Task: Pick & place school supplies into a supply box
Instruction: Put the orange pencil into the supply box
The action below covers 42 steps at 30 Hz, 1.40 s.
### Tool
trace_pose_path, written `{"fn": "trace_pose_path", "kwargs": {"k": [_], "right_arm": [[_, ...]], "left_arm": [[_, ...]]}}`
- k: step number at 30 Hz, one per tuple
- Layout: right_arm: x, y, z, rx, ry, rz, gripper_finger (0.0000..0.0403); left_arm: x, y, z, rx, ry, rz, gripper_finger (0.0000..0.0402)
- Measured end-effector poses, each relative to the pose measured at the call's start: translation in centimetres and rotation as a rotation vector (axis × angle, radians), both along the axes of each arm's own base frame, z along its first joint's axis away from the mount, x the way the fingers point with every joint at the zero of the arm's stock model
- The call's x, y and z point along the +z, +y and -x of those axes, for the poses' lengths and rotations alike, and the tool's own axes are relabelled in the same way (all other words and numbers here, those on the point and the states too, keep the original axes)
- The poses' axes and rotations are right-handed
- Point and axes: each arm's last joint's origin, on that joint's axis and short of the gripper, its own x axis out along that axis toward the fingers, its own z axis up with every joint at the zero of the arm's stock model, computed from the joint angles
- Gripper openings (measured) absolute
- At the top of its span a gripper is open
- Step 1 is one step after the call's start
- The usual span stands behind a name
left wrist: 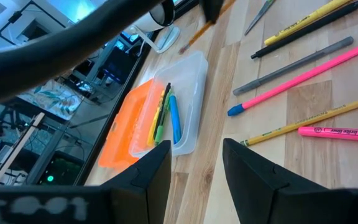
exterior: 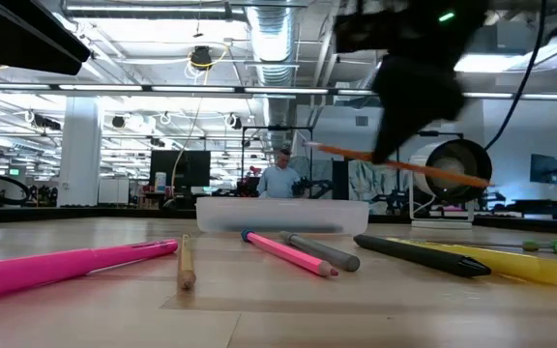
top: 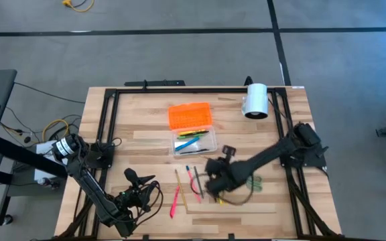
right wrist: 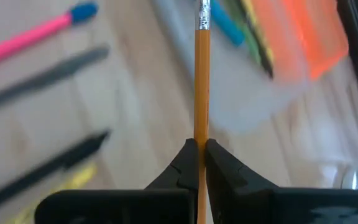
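orange pencil [right wrist: 201, 81] in right pincer [right wrist: 197, 155]

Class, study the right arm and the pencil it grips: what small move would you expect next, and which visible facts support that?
Probably carry it on toward the open supply box and stop above it. The right gripper is shut on the orange pencil, which hangs clear of the table in the low view, short of the box. The left gripper waits open near the table's front.

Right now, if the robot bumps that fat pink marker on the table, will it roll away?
Probably, a little. The pink marker looks round and lies flat on smooth wood, so a sideways bump could set it rolling. It looks stiff and light, so it should slide rather than bend. A clip, if any, isn't visible.
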Motion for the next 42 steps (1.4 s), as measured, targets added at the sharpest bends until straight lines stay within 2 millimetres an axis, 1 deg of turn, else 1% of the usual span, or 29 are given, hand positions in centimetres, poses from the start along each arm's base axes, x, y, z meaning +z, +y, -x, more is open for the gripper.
{"fn": "trace_pose_path", "kwargs": {"k": [5, 9, 15, 26, 30, 42], "right_arm": [[0.2, -3.7, -2.6, 0.042, -0.037, -0.004, 0.0], [0.3, -6.4, -4.0, 0.056, -0.06, -0.018, 0.0], [0.6, -9.0, -5.2, 0.067, -0.106, -0.034, 0.0], [1.1, -10.9, -6.3, 0.079, -0.2, -0.079, 0.0], [1.2, -10.9, -6.6, 0.09, -0.231, -0.077, 0.0], [1.2, -11.3, -6.7, 0.08, -0.241, -0.132, 0.0003]], "left_arm": [[0.0, 0.0, 0.0, 0.001, 0.003, -0.001, 0.0137], [-0.2, 0.1, 0.1, 0.005, 0.028, 0.0, 0.0137], [-0.5, 0.4, 0.3, 0.007, 0.043, -0.01, 0.0137], [-0.5, 0.3, 0.3, 0.006, 0.045, -0.011, 0.0137], [-0.5, 0.3, 0.3, 0.006, 0.046, -0.01, 0.0137], [-0.5, 0.3, 0.3, 0.006, 0.047, -0.01, 0.0137]]}}
